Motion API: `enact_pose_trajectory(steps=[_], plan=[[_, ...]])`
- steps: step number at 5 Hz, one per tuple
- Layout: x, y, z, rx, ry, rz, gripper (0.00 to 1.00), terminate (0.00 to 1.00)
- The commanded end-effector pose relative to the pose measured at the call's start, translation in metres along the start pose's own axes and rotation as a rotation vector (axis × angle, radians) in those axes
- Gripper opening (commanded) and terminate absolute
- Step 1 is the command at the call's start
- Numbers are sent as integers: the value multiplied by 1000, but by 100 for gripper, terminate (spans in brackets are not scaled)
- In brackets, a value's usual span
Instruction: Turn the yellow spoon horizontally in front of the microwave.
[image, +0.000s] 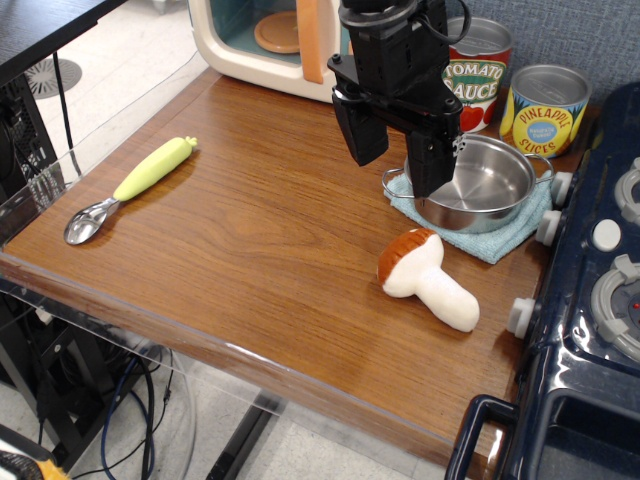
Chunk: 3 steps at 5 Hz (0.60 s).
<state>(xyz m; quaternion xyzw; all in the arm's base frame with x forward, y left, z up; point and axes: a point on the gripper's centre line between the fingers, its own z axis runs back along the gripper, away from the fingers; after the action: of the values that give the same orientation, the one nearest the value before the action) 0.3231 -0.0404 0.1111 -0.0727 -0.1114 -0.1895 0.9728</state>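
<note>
Observation.image view: found the yellow spoon (135, 186) lying diagonally near the table's (270, 270) left edge, well apart from the gripper (398, 150) and left of the microwave (262, 45). Judged best to cross left, pinch the thick handle mid-length, then rotate and set it down parallel to the microwave front. Hung high near the pot (480, 185), pointing down, jaws spread wide, holding nothing.
</note>
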Motion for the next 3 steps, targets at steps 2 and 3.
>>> enact_pose_trajectory(steps=[2, 3], plan=[[-9, 30, 5, 61, -9, 36, 100, 0], [-24, 59, 7, 122, 6, 87, 100, 0]])
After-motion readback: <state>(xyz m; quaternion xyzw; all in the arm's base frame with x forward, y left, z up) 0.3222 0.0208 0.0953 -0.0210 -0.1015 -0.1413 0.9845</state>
